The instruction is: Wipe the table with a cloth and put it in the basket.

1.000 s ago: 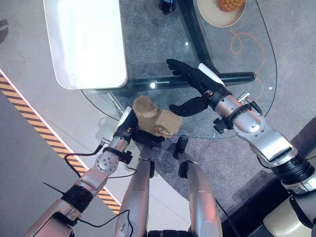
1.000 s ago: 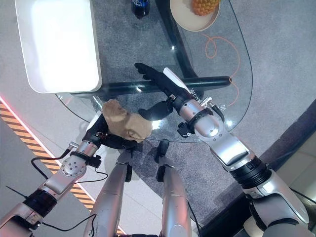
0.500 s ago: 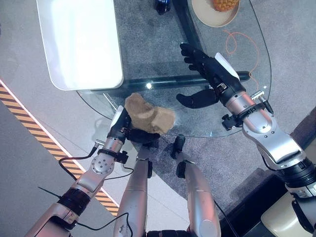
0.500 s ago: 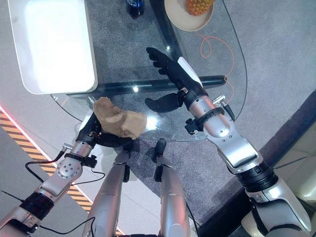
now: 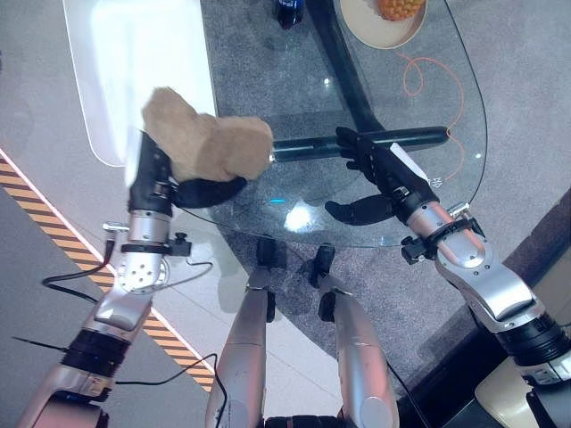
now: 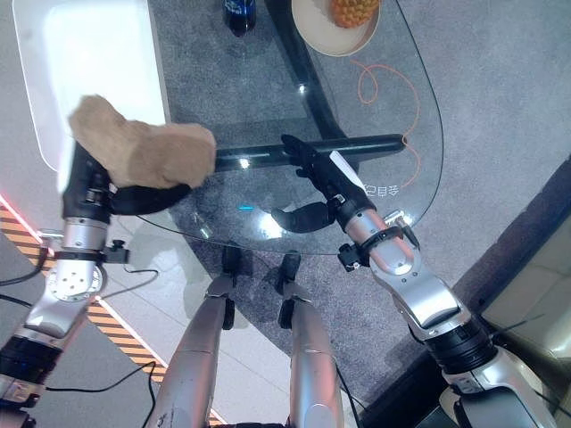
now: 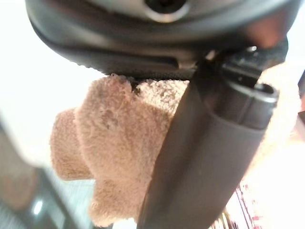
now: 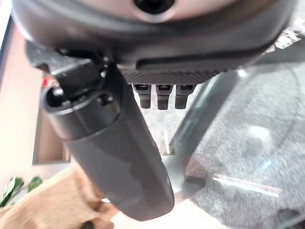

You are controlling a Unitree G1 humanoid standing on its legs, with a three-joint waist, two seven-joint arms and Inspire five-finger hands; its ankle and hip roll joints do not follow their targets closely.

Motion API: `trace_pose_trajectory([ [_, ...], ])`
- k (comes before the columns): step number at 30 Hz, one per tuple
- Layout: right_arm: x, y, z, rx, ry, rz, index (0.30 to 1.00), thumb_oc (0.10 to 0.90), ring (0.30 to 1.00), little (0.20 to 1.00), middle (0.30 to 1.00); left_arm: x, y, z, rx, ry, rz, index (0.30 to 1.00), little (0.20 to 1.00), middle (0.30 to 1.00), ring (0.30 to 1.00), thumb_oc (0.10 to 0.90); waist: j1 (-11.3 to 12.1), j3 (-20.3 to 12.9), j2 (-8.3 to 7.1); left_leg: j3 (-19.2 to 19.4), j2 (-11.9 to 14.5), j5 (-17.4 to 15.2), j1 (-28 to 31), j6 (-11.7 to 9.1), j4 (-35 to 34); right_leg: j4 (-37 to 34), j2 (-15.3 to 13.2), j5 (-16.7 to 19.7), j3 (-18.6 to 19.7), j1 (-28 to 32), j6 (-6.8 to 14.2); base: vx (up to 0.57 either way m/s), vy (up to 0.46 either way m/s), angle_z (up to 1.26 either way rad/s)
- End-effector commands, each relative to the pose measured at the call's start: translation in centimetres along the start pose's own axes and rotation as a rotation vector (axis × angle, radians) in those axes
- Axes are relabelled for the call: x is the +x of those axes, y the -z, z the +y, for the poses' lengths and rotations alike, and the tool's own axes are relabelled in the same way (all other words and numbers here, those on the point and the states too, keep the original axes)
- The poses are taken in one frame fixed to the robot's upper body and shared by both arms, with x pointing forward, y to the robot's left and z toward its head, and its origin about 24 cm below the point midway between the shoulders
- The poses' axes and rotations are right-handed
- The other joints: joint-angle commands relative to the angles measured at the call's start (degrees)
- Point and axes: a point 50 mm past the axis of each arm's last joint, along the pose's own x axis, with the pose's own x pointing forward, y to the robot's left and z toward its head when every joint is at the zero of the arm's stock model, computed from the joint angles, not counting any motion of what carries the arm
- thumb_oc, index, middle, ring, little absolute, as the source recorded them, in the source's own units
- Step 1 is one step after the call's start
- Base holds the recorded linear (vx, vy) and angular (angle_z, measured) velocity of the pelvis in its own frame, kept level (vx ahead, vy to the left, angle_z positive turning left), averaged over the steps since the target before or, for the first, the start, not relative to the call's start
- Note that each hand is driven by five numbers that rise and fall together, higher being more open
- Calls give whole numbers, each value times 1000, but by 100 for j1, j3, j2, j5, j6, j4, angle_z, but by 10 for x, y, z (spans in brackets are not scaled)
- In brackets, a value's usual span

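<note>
Tan terry cloth (image 5: 207, 145) sits bunched in my left hand (image 5: 183, 189), whose fingers and thumb are curled round it, lifted clear of the glass table (image 5: 464, 134) at about 9 o'clock, over the near corner of the white basket (image 5: 134, 53). At 3 o'clock my right hand (image 5: 379, 178) hovers over the glass with fingers straight, thumb spread, holding nothing. Past it, at 12 to 1 o'clock, I see a dark bottle (image 5: 288, 11) and a plate (image 5: 375, 27) with a pineapple (image 5: 399, 7).

bright overhead light; the white basket (image 5: 134, 71) is blown out, small glints spot the glass table (image 5: 428, 116), and both wrist views are blurred.
</note>
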Motion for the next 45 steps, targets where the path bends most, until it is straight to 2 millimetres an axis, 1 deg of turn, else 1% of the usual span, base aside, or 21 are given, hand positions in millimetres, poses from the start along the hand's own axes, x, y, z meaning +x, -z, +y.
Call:
trace_pose_trajectory([
  [1, -3, -25, -7, 20, -13, -111, 900, 800, 900, 900, 900, 18, -59, 17, -48, -161, -328, 300, 200, 300, 300, 100, 144, -129, 282, 166, -68, -728, 356, 86, 246, -117, 86, 21, 214, 140, 284, -2, 112, 1],
  [2, -4, -17, -4, 41, -26, -73, 900, 800, 900, 900, 900, 21, -59, 25, -20, -212, -329, 300, 200, 300, 300, 100, 135, -129, 320, 191, -69, -711, 352, 74, 243, -116, 73, 5, 233, 134, 261, 3, 115, 1],
  [4, -3, -10, -2, 53, -45, -34, 900, 800, 900, 900, 900, 25, -58, 31, 12, -268, -334, 300, 200, 300, 300, 100, 121, -129, 344, 216, -71, -700, 334, 61, 259, -107, 69, -9, 266, 114, 240, 7, 115, 1],
  [5, -3, -8, 0, 58, -58, -15, 900, 800, 900, 900, 900, 27, -58, 36, 30, -300, -335, 300, 200, 300, 300, 100, 111, -129, 355, 228, -69, -696, 319, 58, 270, -93, 69, -16, 279, 92, 228, 4, 70, 0],
  [6, -3, -8, 0, 58, -58, -15, 900, 800, 900, 900, 900, 27, -58, 36, 30, -300, -335, 300, 200, 300, 300, 100, 111, -129, 354, 229, -70, -696, 316, 58, 271, -90, 68, -17, 279, 89, 228, 7, 94, -1],
  [7, -3, -3, 2, 66, -80, 15, 900, 800, 900, 900, 900, 32, -57, 42, 49, -353, -329, 300, 200, 300, 300, 100, 96, -129, 363, 247, -70, -688, 288, 54, 291, -74, 73, -23, 300, 58, 210, 9, 85, -2],
  [9, -2, 0, 6, 64, -102, 37, 900, 800, 900, 900, 900, 37, -54, 49, 54, -409, -315, 300, 200, 300, 300, 100, 77, -129, 362, 264, -73, -683, 257, 48, 320, -60, 80, -23, 325, 24, 196, 12, 100, -4],
  [12, 1, 1, 9, 69, -122, 54, 900, 800, 900, 900, 900, 43, -51, 55, 74, -462, -297, 300, 200, 300, 300, 100, 52, -129, 356, 291, -64, -689, 203, 45, 368, -24, 91, -24, 354, -37, 186, 8, 70, -3],
  [15, 6, 2, 12, 72, -147, 71, 900, 800, 900, 900, 900, 55, -46, 63, 115, -509, -258, 300, 200, 300, 300, 100, 25, -129, 340, 326, -40, -695, 123, 33, 425, 4, 101, -18, 380, -107, 180, 6, 92, -1],
  [17, 10, 1, 15, 67, -174, 84, 900, 800, 900, 900, 900, 67, -38, 69, 140, -529, -201, 300, 200, 300, 300, 100, -17, -129, 328, 350, -27, -701, 32, 28, 481, 30, 105, -3, 412, -188, 186, 4, 93, -1],
  [21, 16, -2, 21, 53, -217, 101, 900, 800, 900, 900, 900, 81, -30, 79, 182, -576, -139, 300, 200, 300, 300, 100, -92, -129, 302, 398, 3, -711, -134, 30, 567, 59, 124, 44, 481, -360, 198, 6, 94, 0],
  [24, 20, -2, 25, 50, -242, 115, 900, 800, 900, 900, 900, 91, -31, 88, 202, -627, -129, 300, 200, 300, 300, 100, -133, -129, 264, 421, 13, -726, -207, 39, 589, 31, 145, 89, 525, -430, 214, 6, 89, 0],
  [25, 21, -2, 27, 52, -256, 120, 900, 800, 900, 900, 900, 97, -34, 93, 224, -647, -131, 300, 200, 300, 300, 100, -165, -129, 235, 428, 18, -739, -256, 41, 618, 20, 156, 121, 544, -472, 229, 2, 65, 1],
  [30, 26, -3, 33, 59, -278, 121, 900, 800, 900, 900, 900, 122, -52, 105, 277, -694, -135, 300, 200, 300, 300, 100, -245, -129, 137, 462, 62, -785, -431, 42, 684, -44, 158, 212, 568, -621, 288, -9, 55, 0],
  [34, 29, -2, 36, 65, -283, 115, 900, 800, 900, 900, 900, 133, -59, 110, 295, -698, -124, 300, 200, 300, 300, 100, -293, -129, 78, 468, 90, -833, -566, 48, 747, -58, 162, 271, 575, -739, 342, -4, 32, -2],
  [37, 30, -2, 38, 70, -285, 111, 900, 800, 900, 900, 900, 138, -60, 111, 304, -698, -107, 300, 200, 300, 300, 100, -321, -129, 29, 469, 100, -857, -605, 57, 747, -81, 169, 306, 568, -776, 372, -4, 18, -1],
  [45, 33, 1, 47, 112, -296, 86, 900, 800, 900, 900, 900, 150, -62, 122, 336, -707, -52, 300, 200, 300, 300, 100, -422, -129, -224, 444, 169, -978, -741, 47, 854, -155, 197, 435, 565, -842, 502, 2, -6, -4],
])
